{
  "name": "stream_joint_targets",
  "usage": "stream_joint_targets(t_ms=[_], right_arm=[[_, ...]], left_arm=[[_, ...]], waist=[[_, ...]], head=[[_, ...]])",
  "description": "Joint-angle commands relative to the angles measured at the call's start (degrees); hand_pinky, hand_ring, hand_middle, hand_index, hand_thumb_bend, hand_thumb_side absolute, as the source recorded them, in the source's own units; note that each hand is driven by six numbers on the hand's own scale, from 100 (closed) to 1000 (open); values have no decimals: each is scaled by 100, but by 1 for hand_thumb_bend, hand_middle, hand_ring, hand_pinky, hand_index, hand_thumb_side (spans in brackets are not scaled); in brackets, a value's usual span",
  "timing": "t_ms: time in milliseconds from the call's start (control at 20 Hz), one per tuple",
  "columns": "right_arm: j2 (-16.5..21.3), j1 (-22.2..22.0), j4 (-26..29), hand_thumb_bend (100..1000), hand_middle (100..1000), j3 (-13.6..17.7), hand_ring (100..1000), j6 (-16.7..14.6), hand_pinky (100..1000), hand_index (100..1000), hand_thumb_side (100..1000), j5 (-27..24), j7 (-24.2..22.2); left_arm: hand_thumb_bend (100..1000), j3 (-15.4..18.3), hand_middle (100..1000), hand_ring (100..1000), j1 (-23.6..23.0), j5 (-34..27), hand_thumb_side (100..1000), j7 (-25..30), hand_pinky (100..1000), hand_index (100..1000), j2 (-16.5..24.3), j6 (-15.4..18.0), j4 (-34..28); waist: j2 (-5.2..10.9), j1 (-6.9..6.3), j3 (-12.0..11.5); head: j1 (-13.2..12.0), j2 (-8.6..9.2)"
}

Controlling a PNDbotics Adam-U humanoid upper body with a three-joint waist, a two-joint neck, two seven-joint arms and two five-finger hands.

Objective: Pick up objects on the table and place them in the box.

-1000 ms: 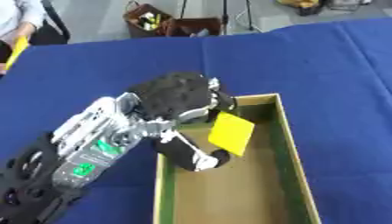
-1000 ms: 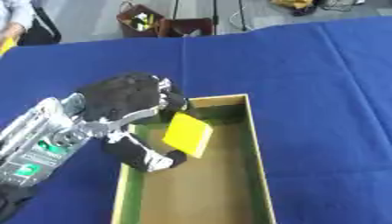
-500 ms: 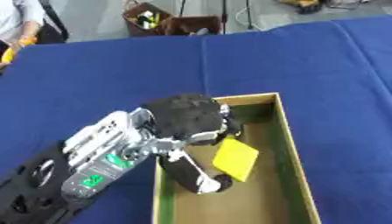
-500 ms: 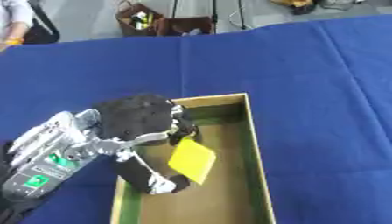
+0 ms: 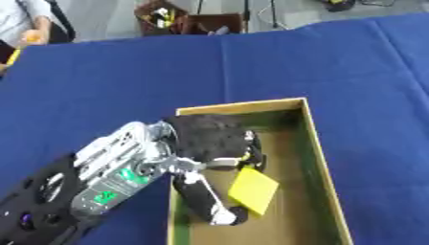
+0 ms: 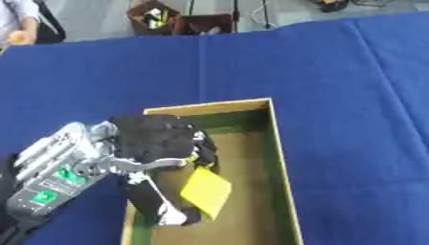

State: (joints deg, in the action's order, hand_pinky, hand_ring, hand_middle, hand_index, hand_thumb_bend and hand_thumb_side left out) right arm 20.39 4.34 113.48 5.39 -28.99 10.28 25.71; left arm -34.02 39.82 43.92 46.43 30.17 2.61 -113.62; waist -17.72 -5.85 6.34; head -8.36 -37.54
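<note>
Over the box, my left hand pinches a yellow block; releasing it remains, and nothing else shows on the tabletop.

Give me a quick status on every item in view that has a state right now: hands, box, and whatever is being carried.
left hand: over the box, fingers curled, pinching the yellow block
yellow block: held at its top edge, tilted, hanging inside the box; whether it touches the floor cannot be told
box: open-topped, upright on the blue table, nothing else seen in it
blue table: covered with cloth
right hand: not in view
</note>
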Motion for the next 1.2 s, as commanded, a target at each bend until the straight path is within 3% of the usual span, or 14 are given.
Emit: stream_joint_targets(t_ms=[50, 450, 750, 800, 1050, 1200], right_arm=[[58, 39, 111, 100, 639, 11, 788, -2, 762, 805, 601, 14, -12], [84, 24, 111, 100, 641, 20, 789, -34, 762, 805, 606, -20, 7], [89, 14, 111, 100, 641, 24, 788, -49, 762, 805, 607, -31, 10], [85, 7, 111, 100, 641, 27, 789, -47, 762, 805, 606, -34, 13], [85, -10, 111, 100, 641, 24, 789, -45, 762, 805, 606, -51, 11], [81, -17, 111, 100, 641, 26, 789, -47, 762, 805, 608, -50, 12]], left_arm=[[141, 71, 706, 728, 93, 109, 479, 184, 578, 907, 72, 145, -97], [248, 344, 724, 746, 137, 219, 583, 66, 600, 910, -18, 322, -97], [253, 454, 723, 745, 151, 205, 591, -87, 599, 909, -44, 338, -97], [344, 495, 762, 772, 164, 213, 682, -115, 619, 938, -71, 321, -97], [518, 621, 864, 857, 149, 159, 819, 33, 714, 1000, -107, 458, -97], [510, 661, 863, 860, 155, 153, 819, 202, 721, 1000, -111, 482, -97]], waist=[[91, 57, -5], [131, 100, -36], [142, 113, -42], [155, 125, -50], [181, 142, -53], [185, 145, -53]], head=[[-37, -93], [-45, -158], [-50, -153], [-49, -134], [-64, -85], [-63, -77]])
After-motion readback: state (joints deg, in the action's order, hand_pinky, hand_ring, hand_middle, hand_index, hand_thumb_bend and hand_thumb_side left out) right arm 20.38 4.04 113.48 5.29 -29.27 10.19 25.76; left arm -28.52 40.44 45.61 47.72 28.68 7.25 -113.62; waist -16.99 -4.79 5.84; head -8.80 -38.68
